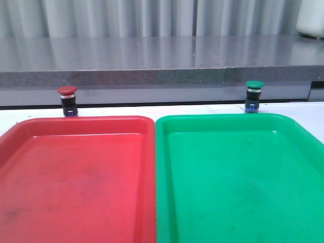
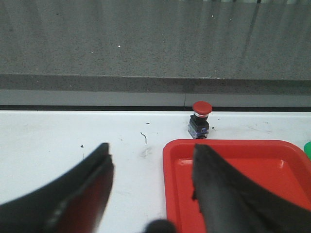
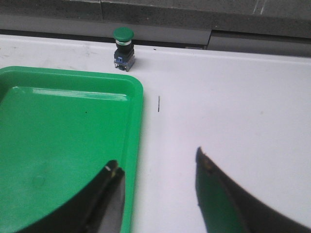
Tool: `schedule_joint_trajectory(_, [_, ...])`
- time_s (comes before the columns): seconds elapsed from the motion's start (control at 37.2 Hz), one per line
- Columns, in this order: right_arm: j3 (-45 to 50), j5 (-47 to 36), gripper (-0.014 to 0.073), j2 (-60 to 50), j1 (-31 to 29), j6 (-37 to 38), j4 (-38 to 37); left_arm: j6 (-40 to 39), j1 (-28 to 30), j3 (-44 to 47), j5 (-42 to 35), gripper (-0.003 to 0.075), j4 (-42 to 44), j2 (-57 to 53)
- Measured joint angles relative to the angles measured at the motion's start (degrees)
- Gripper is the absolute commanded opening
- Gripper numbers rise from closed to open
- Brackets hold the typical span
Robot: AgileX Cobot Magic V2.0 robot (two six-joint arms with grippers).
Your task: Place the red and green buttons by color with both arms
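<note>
We see the red tray (image 1: pixel 76 172) and green tray (image 1: pixel 238 177) as glossy, smooth plastic. The red button (image 1: pixel 67 100) and green button (image 1: pixel 253 95) behind the trays have matt plastic caps over shiny metal rings. The white table (image 3: pixel 233 97) looks smooth but scuffed, the grey ledge (image 1: pixel 152 61) behind it speckled and polished like stone.

Left end effector (image 2: pixel 150 187) and right end effector (image 3: pixel 158 191) — both spread wide, holding nothing.
</note>
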Motion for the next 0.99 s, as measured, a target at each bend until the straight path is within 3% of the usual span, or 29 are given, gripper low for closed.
schedule_joint_trajectory(0.32, [0.00, 0.12, 0.0469, 0.00, 0.00, 0.00, 0.00, 0.23, -1.08, -3.40, 1.14, 0.0514, 0.00, 5.81])
schedule_joint_trajectory(0.7, [0.00, 0.23, 0.0469, 0.00, 0.00, 0.00, 0.00, 1.99, -10.14, -18.89, 6.45, 0.0514, 0.11, 28.38])
schedule_joint_trajectory(0.99, [0.00, 0.23, 0.0469, 0.00, 0.00, 0.00, 0.00, 1.99, -11.95, -33.34, 10.65, 0.0517, 0.11, 50.72])
